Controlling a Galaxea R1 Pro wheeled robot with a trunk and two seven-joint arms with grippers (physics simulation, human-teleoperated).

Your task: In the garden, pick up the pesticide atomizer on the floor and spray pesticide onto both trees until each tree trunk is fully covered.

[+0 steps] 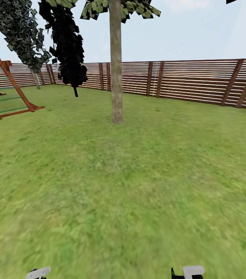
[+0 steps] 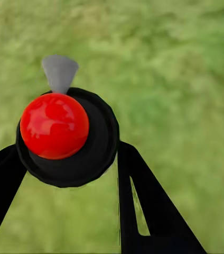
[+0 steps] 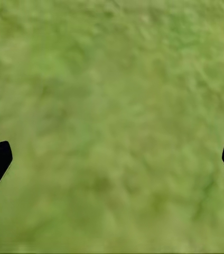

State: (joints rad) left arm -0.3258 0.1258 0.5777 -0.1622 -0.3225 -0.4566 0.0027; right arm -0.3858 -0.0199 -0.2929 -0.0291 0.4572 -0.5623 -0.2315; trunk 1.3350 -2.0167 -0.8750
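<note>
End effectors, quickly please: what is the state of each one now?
Left end effector: closed on the pesticide atomizer, with its red cap.
Right end effector: open, holding nothing, above the grass.

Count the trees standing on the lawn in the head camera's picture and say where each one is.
3. A beige-grey tree trunk stands mid-lawn straight ahead; a near-black conifer is by the fence; a grey-green tree is farther left near the wooden climbing frame. Others may lie outside the frame.

I stand in a fenced back garden. Lawn (image 1: 138, 186) covers the ground to a brown slatted wooden fence (image 1: 192, 79). A bare-trunked tree (image 1: 116, 69), a dark conifer (image 1: 69, 50) and a wooden climbing frame (image 1: 0, 89) stand under open sky.
</note>
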